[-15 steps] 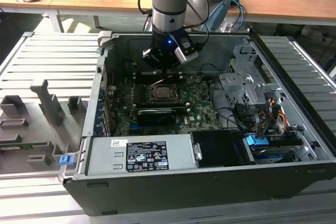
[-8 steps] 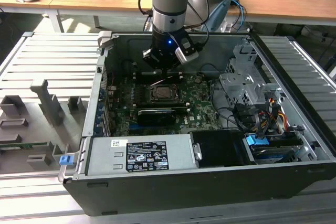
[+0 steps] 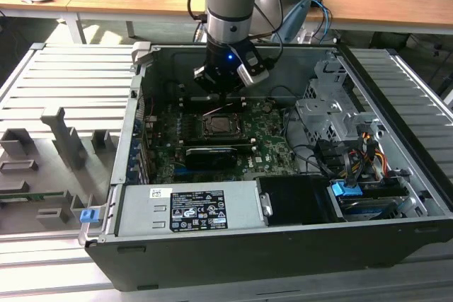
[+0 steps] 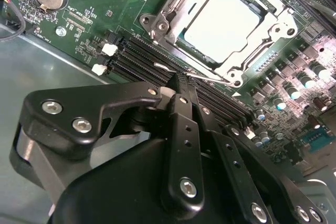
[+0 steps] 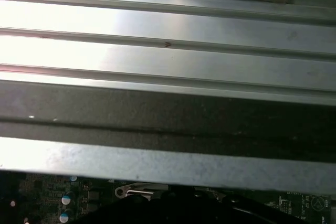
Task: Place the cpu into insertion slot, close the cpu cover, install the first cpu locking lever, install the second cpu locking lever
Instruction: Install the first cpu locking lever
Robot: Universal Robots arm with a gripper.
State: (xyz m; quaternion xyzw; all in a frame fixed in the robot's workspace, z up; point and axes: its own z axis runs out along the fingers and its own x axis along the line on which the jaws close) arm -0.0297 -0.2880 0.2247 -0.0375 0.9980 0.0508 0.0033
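Hovering gripper (image 4: 181, 85) beside cpu cover (image 4: 173, 11), cpu (image 4: 220, 22) seated

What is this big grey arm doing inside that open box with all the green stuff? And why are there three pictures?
The open box is a computer case lying on its side. The green board inside is its main circuit board. The grey arm is a robot, and the black claw at its end is its gripper.

One picture comes from a camera standing off to the side. The other two come from cameras riding on the arm, so they look close up.

In the second wrist view, the cpu, a shiny square chip, already sits in the insertion slot with the cpu cover, a metal frame, around it. The gripper's tips meet at a thin wire lever beside it.
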